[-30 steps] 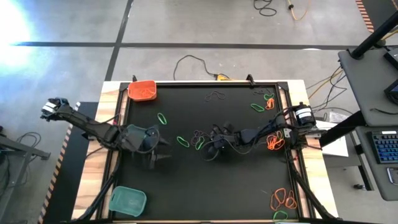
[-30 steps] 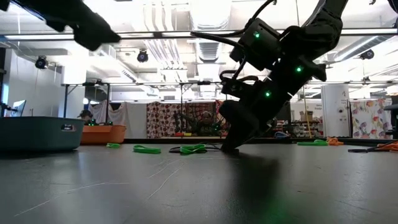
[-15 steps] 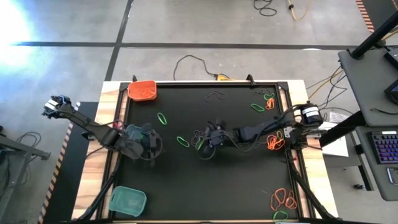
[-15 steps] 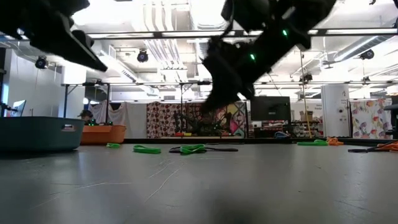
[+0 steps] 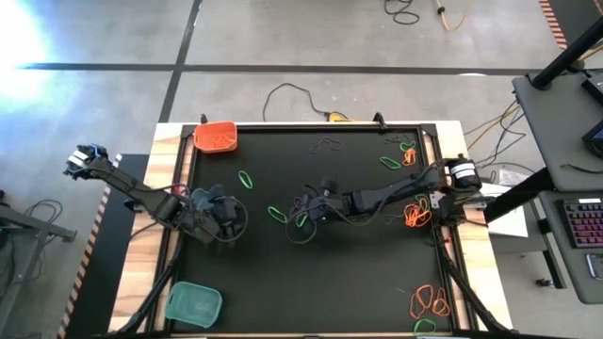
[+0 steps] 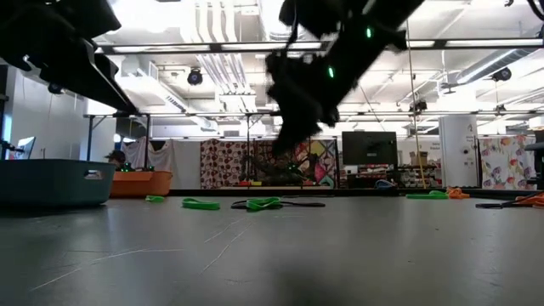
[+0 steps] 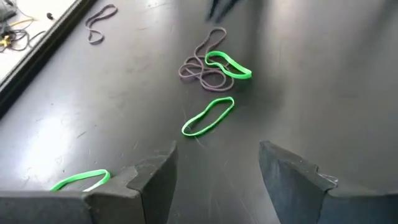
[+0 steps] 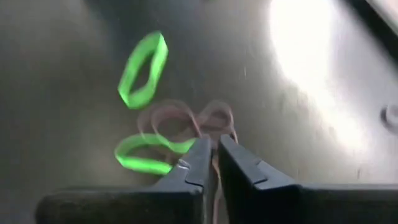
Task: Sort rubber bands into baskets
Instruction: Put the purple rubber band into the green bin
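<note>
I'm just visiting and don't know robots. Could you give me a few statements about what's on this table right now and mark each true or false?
1. The orange basket sits at a far corner of the table. True.
2. The right gripper has its fingers spread wide. False: they are nearly together, pinching a dark rubber band.
3. The left gripper is open. True.
4. All rubber bands are already in baskets. False: green rubber bands lie loose on the mat.

Table point(image 5: 311, 282), black mat surface: orange basket point(image 5: 216, 137) at one corner; teal basket point(image 5: 194, 304) along the same edge; rubber bands point(image 5: 429, 301) scattered across from the orange basket.
</note>
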Controlling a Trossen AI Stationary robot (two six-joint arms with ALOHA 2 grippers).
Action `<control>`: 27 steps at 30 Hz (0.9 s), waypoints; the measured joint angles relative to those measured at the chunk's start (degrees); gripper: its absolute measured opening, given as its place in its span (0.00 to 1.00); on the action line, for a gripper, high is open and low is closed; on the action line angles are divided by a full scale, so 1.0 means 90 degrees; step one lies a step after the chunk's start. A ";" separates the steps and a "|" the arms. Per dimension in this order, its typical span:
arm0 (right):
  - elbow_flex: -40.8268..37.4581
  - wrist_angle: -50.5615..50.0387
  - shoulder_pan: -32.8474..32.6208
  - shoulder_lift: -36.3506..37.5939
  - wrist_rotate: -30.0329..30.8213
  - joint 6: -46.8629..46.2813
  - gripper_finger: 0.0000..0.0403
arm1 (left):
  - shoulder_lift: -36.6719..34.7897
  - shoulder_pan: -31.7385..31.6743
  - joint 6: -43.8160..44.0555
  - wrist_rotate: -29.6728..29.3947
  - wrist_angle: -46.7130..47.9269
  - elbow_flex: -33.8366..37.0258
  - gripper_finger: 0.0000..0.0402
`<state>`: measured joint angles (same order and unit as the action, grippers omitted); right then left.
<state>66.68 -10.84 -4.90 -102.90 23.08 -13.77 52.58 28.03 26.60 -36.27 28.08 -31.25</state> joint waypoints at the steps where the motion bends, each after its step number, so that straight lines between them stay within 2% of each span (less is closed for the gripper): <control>1: -0.0065 -0.0054 0.0048 -0.0082 -0.0083 -0.0061 0.11 | 0.0000 0.0000 0.0048 -0.0042 0.0002 0.0000 0.52; 7: -0.0165 0.0112 0.0299 -0.0446 -0.0113 -0.0053 0.27 | 0.0002 0.0000 0.0176 -0.0083 -0.0020 0.0005 0.52; 13: -0.0182 0.0345 0.0467 -0.0711 -0.0112 0.0154 0.33 | 0.0020 0.0000 0.0177 -0.0094 -0.0100 0.0034 0.52; 19: -0.0098 0.0524 0.0560 -0.1031 -0.0115 0.0337 0.26 | 0.0211 0.0002 0.0178 -0.0155 -0.0129 0.0037 0.52; 27: 0.0142 0.0512 0.0574 -0.1511 -0.0068 0.0653 0.09 | 0.0554 0.0002 0.0176 -0.0253 -0.0226 0.0037 0.52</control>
<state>67.95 -6.23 0.27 -116.50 22.46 -7.90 57.57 28.05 28.18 -38.54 26.04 -30.92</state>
